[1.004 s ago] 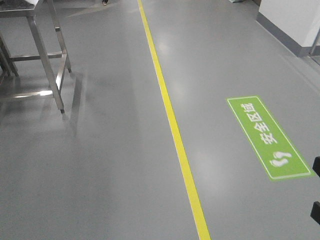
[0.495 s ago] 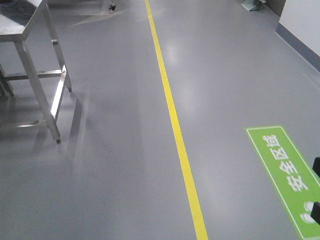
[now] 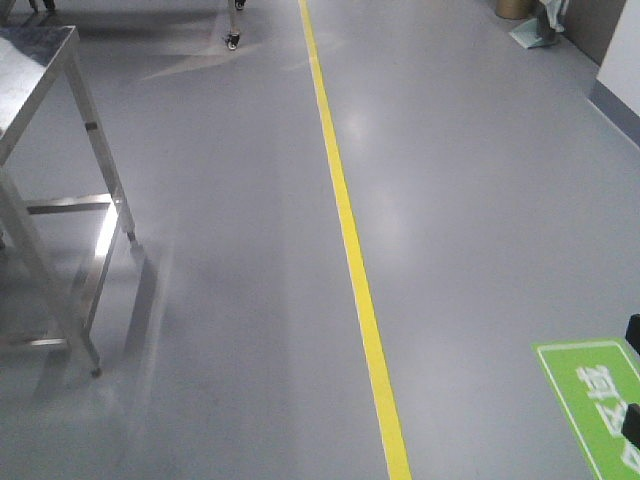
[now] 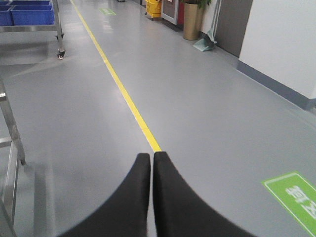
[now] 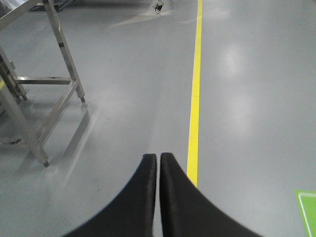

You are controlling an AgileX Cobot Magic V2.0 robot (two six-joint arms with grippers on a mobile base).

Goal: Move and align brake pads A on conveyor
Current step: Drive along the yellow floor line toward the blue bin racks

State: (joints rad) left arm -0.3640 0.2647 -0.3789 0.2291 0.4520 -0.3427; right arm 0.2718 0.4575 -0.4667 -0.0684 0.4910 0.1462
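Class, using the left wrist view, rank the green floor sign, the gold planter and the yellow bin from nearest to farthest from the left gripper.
From the left gripper:
1. Green floor sign, on the floor close by to the right.
2. Gold planter, farther ahead by the right wall.
3. Yellow bin, farthest, at the corridor's far end.

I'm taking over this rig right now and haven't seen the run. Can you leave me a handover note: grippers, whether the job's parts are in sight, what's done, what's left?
The left gripper is shut, holding nothing. The right gripper is shut, holding nothing.
No brake pads or conveyor in any view. The grey floor, a yellow line, a steel table on the left and a green floor sign on the right show.
Done: nothing that can be seen.
Left: reach the conveyor, then move and align the brake pads.
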